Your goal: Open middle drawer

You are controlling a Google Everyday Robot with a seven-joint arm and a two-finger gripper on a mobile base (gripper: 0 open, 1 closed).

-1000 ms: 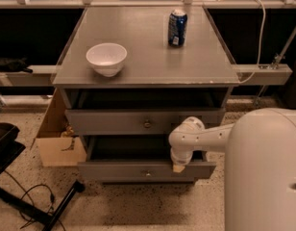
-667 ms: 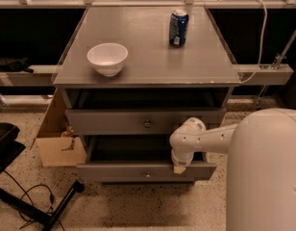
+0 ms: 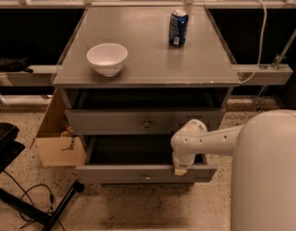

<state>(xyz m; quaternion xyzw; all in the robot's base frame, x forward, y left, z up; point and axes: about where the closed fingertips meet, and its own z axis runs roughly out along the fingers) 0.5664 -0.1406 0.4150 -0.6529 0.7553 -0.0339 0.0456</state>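
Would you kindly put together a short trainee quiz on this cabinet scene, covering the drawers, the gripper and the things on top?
1. Fill in: on the flat grey cabinet top, the blue drinks can stands to the ___ of the white round bowl, as the picture shows it.
2. True or false: the wide grey flat-fronted middle drawer, with a small round knob, is pulled out and shows its dark inside.
3. Where is the gripper? A) over the bowl. B) at the top edge of the middle drawer's front, right of its knob. C) on the can.

Key: 1 right; 2 true; 3 B.
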